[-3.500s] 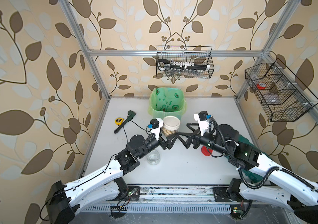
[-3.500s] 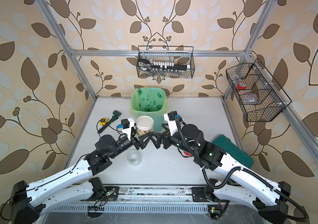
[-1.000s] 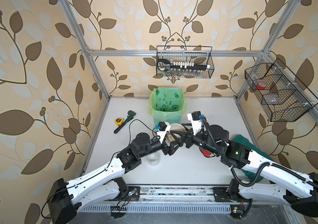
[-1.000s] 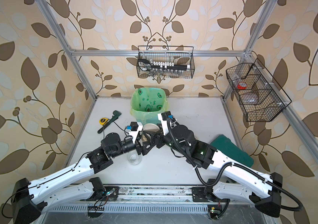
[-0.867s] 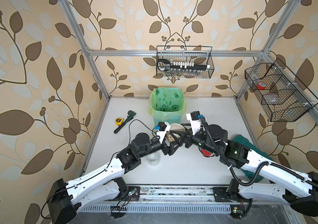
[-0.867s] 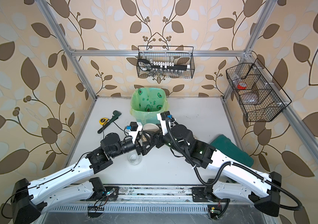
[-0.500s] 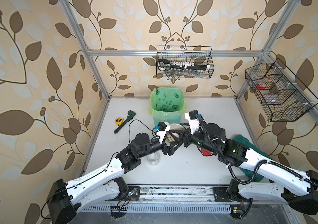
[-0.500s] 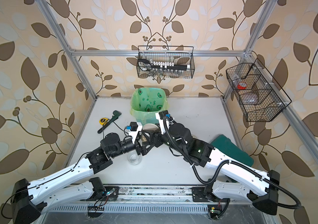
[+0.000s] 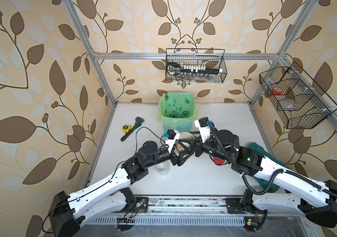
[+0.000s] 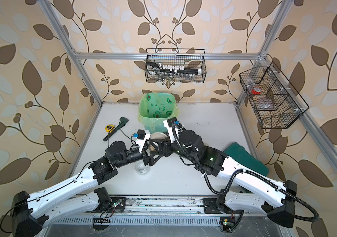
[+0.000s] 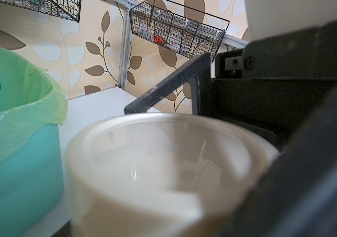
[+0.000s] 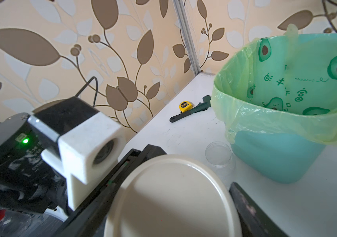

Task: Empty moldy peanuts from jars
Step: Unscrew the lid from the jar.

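Note:
A short glass jar (image 9: pixel 181 148) of pale moldy peanuts (image 9: pixel 180 147) hangs above the table in front of the bin in both top views. My left gripper (image 9: pixel 181 152) is shut on its glass body (image 10: pixel 153 148). Its beige lid (image 9: pixel 185 136) is tilted, and my right gripper (image 9: pixel 186 142) is shut on the lid's rim. In the right wrist view the lid (image 12: pixel 173 195) fills the space between the fingers (image 12: pixel 245 205). In the left wrist view the lid (image 11: pixel 163 153) hides most of my own fingers. An open, empty glass jar (image 9: pixel 163 168) stands by the left wrist. A red lid (image 9: pixel 218 161) shows under the right arm.
The mint-green bin (image 9: pixel 175 121) with green liner stands just behind the held jar (image 12: pixel 276 156). A yellow tape measure (image 9: pixel 125 127) and a dark green wrench (image 9: pixel 134 127) lie at the left. A green pad (image 10: pixel 245 156) lies at the right. Wire baskets (image 9: pixel 195 65) hang on the walls.
The right gripper has slid left over the jar and closed on the lid's rim. The left arm and the jar have moved a little lower.

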Controlling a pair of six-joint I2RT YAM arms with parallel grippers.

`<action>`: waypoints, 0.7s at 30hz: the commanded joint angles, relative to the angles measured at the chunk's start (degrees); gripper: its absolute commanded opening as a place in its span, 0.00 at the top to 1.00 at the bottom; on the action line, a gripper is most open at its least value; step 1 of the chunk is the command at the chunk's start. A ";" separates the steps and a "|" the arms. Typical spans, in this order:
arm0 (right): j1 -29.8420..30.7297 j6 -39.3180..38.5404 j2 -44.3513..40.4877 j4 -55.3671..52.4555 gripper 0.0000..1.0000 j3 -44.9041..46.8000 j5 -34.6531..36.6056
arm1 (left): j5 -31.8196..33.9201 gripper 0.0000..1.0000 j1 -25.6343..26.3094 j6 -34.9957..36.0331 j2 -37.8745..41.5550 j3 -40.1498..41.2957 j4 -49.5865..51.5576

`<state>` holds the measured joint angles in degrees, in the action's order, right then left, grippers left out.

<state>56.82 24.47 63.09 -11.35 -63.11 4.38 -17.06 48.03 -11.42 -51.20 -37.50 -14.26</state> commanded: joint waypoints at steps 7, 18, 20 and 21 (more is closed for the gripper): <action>-6.82 -1.55 -1.38 3.17 0.72 -0.23 -23.42 | -8.19 1.00 0.05 -2.39 0.78 -4.16 -2.40; -13.09 -5.64 0.05 1.80 0.74 -3.60 -47.40 | -12.48 1.00 -0.12 -1.44 -0.24 -3.11 -7.01; -14.32 -7.12 1.38 0.12 0.74 -5.41 -51.58 | -13.22 1.00 -0.13 -1.52 -0.59 -3.18 -7.98; -15.01 -7.70 1.87 -0.13 0.74 -6.21 -54.11 | -13.63 1.00 -0.08 -1.51 -0.82 -3.15 -8.41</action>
<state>41.98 17.87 63.55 -12.36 -65.08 -34.63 -26.11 47.92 -14.87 -51.18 -38.50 -15.94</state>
